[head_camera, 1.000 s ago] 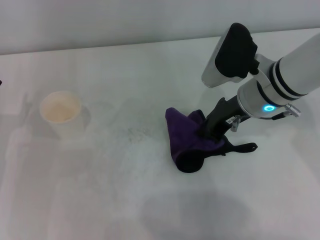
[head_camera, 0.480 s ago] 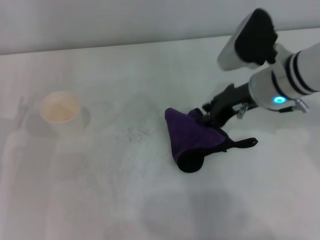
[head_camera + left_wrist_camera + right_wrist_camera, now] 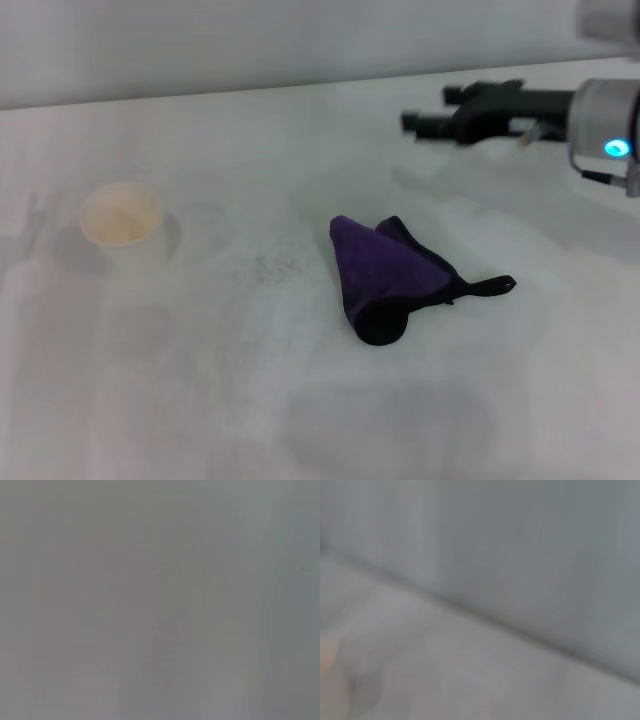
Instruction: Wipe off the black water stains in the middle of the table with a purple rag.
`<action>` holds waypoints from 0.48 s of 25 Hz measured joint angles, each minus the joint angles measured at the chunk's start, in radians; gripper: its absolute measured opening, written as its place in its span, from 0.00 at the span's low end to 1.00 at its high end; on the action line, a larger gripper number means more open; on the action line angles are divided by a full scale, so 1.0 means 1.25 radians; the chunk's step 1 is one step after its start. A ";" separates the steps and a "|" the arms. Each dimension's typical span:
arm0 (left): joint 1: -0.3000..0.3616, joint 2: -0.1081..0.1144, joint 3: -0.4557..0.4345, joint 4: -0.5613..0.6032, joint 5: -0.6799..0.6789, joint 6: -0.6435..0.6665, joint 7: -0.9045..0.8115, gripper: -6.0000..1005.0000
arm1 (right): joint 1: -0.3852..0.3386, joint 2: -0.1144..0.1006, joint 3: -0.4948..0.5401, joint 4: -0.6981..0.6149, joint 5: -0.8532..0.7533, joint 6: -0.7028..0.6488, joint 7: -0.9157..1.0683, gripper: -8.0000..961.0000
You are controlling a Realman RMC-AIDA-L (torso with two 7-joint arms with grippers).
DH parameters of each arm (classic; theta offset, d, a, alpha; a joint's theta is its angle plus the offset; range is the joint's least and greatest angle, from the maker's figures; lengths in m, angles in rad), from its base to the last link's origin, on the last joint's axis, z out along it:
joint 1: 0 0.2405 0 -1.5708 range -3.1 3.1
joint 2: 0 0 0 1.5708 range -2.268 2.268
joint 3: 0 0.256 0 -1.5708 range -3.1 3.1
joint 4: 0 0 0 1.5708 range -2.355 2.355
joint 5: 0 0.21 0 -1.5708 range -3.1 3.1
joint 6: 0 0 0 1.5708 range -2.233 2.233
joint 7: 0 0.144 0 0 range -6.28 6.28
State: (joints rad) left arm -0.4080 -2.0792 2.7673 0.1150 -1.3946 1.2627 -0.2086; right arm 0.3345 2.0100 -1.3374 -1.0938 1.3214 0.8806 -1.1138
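Purple rag (image 3: 388, 272), no legible writing.

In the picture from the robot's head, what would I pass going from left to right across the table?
White paper cup → faint grey speckled smudge → purple rag → rag's black loop tab → right tool, farther back, open.

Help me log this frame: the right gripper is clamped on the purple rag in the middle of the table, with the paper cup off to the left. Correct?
Not quite. In the head view the right gripper is lifted clear near the table's far edge, holding nothing. The purple rag lies alone mid-table; the paper cup does stand to the left.
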 joint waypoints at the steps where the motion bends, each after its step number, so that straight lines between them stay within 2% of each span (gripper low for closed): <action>1: 0.000 0.000 0.000 0.000 -0.004 0.000 0.000 0.89 | -0.002 0.000 0.023 0.036 0.079 -0.009 -0.041 0.69; 3: 0.000 0.001 0.000 0.000 -0.013 0.000 0.000 0.89 | -0.001 -0.001 0.103 0.150 0.270 0.005 -0.167 0.75; 6: 0.000 0.001 0.000 0.000 -0.018 -0.001 0.000 0.89 | 0.002 -0.001 0.215 0.310 0.483 0.069 -0.360 0.83; 9: -0.002 0.000 0.000 0.000 -0.018 -0.002 0.000 0.89 | 0.003 -0.001 0.309 0.441 0.610 0.126 -0.572 0.90; 12: -0.005 -0.001 0.000 0.000 -0.018 -0.004 0.000 0.89 | 0.006 0.000 0.356 0.552 0.723 0.152 -0.838 0.90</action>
State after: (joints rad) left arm -0.4147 -2.0799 2.7673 0.1150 -1.4174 1.2577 -0.2086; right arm 0.3420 2.0103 -0.8926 -0.4034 2.2250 1.0701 -2.1618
